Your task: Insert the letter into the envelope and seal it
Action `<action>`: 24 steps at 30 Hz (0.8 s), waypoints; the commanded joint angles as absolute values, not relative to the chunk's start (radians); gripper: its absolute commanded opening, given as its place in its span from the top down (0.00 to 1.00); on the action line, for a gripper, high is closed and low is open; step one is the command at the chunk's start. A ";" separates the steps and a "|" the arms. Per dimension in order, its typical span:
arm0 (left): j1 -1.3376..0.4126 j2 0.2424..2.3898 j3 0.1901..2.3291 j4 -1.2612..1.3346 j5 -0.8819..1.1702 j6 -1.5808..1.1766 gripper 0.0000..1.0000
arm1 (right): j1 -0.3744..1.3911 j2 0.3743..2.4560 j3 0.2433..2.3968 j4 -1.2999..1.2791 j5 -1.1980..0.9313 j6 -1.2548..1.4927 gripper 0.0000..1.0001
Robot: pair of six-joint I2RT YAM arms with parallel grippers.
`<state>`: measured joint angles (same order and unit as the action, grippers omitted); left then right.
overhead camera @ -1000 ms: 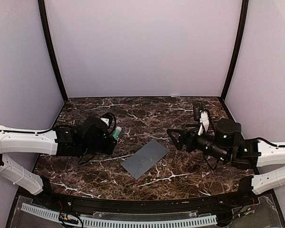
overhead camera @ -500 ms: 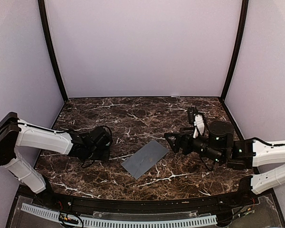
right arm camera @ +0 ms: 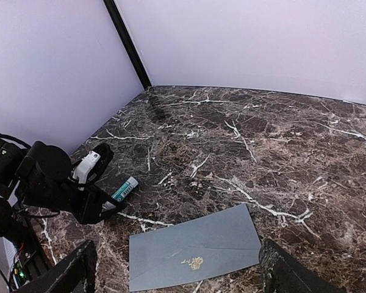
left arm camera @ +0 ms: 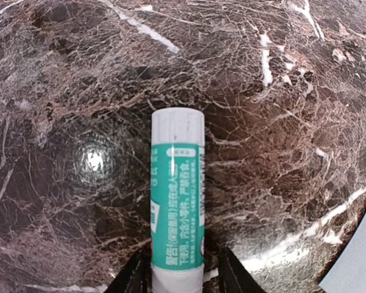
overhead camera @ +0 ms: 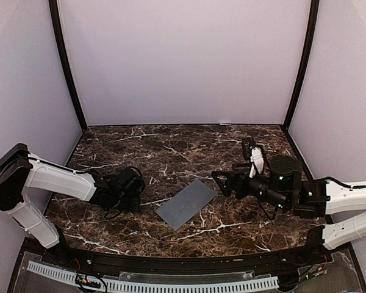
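The grey-blue envelope lies flat mid-table with its flap down and a small gold emblem showing. The letter is out of view. My left gripper sits low on the marble to the envelope's left. In the left wrist view its jaws stand open around the lower end of a white-and-green glue stick, which lies on the table with a gap on the right side. My right gripper hovers just right of the envelope, wide open and empty.
The marble table is walled by lilac panels at the back and sides, with black posts in the rear corners. In the right wrist view, the left arm's black wrist crouches near the left wall.
The left arm has come down to the table and laid the glue stick flat, and its jaws have widened off the stick. The right gripper has drifted slightly toward the envelope.
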<state>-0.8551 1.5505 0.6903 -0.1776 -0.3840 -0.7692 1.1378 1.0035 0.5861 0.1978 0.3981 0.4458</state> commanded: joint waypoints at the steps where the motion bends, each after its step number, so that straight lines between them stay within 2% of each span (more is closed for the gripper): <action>1: -0.850 1.543 0.691 -0.204 -0.392 -0.780 0.52 | 1.129 0.995 0.588 0.198 0.409 0.420 0.11; 5: -0.850 1.519 0.728 -0.247 -0.418 -0.766 0.41 | 1.117 0.991 0.612 0.178 0.417 0.383 0.10; 8: -0.849 1.473 0.785 -0.302 -0.449 -0.732 0.36 | 1.083 0.974 0.637 0.152 0.446 0.333 0.07; 9: -0.849 1.460 0.796 -0.312 -0.469 -0.723 0.32 | 1.065 0.969 0.644 0.145 0.456 0.314 0.02; 15: -0.800 1.361 0.887 -0.390 -0.633 -0.632 0.17 | 0.898 0.945 0.675 0.104 0.460 0.237 0.01; 20: -0.687 1.295 0.861 -0.273 -0.703 -0.465 0.05 | 0.731 0.958 0.671 0.123 0.465 0.200 0.01; 24: -0.560 1.272 0.816 -0.147 -0.721 -0.362 0.02 | 0.597 0.973 0.638 0.167 0.503 0.180 0.01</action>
